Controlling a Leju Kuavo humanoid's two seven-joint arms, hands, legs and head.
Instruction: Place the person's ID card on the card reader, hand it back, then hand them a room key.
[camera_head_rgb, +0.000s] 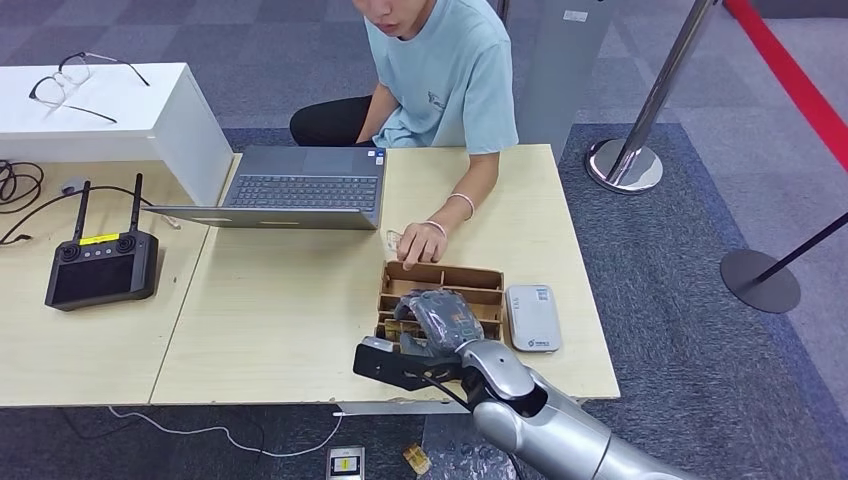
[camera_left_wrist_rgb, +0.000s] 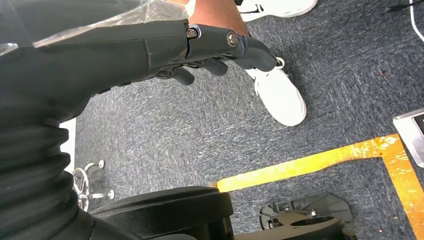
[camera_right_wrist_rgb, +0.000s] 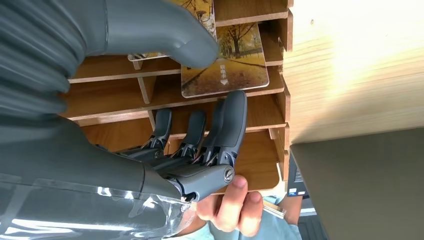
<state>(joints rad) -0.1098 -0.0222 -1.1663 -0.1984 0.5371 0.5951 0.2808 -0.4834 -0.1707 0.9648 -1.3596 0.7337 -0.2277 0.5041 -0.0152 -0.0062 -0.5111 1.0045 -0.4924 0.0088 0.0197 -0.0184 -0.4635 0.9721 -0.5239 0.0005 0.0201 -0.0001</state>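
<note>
My right hand (camera_head_rgb: 435, 320) reaches over the wooden card rack (camera_head_rgb: 470, 278) on the table's near right. In the right wrist view its thumb (camera_right_wrist_rgb: 190, 42) and fingers are open around a room key card (camera_right_wrist_rgb: 232, 65) printed with an autumn road, which sits in the rack (camera_right_wrist_rgb: 260, 167). The white card reader (camera_head_rgb: 532, 318) lies just right of the rack with nothing on it. Behind the rack, the person's hand (camera_head_rgb: 422, 240) rests on the table, holding a thin card (camera_right_wrist_rgb: 273, 210). My left hand (camera_left_wrist_rgb: 210, 47) hangs over the floor and holds nothing.
An open laptop (camera_head_rgb: 300, 188) stands in front of the seated person. A black remote controller (camera_head_rgb: 100, 265) lies at the left, beside a white box (camera_head_rgb: 150, 110) with glasses on it. Stanchion bases (camera_head_rgb: 625, 165) stand on the carpet to the right.
</note>
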